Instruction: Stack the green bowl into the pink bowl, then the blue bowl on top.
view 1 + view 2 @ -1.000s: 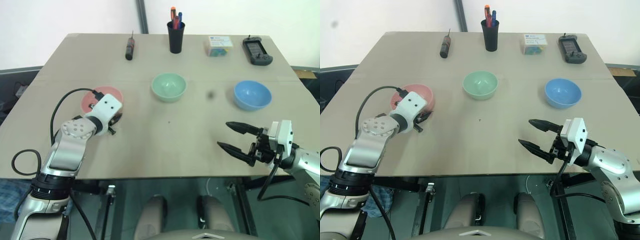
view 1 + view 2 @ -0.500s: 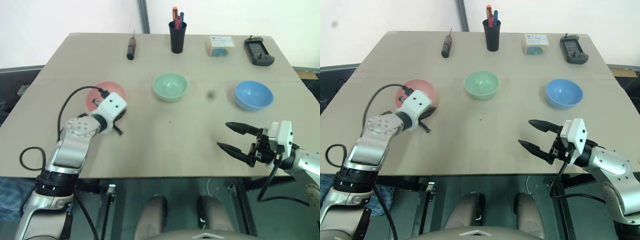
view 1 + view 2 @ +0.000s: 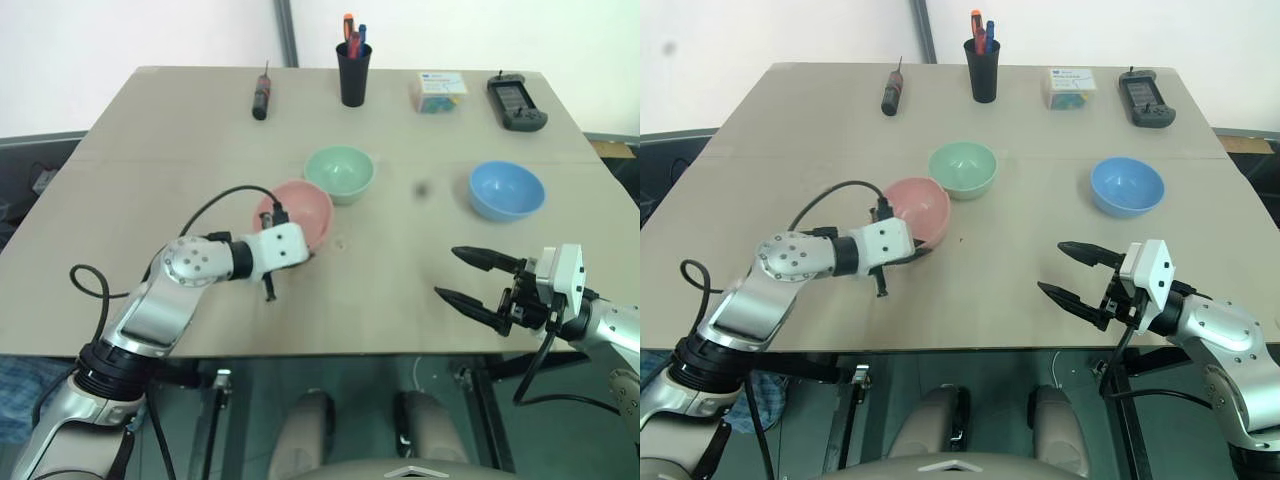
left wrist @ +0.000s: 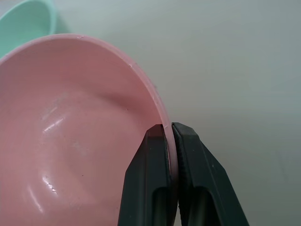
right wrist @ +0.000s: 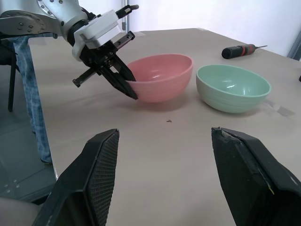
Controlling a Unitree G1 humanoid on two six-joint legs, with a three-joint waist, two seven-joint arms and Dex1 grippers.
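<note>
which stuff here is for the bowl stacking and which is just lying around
For the job: green bowl, pink bowl, blue bowl.

Lying about: screwdriver, black pen cup, small box, black handheld device.

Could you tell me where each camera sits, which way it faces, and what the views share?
Left eye view: on the head, looking forward and down over the table; both arms show.
Right eye view: beside it, same scene; right claw open.
Left wrist view: along the left claw, shut on the pink bowl rim.
Right wrist view: between its own fingers, level across the table toward the left arm.
Shared: pink bowl and green bowl appear in all; the blue bowl in both eye views.
</note>
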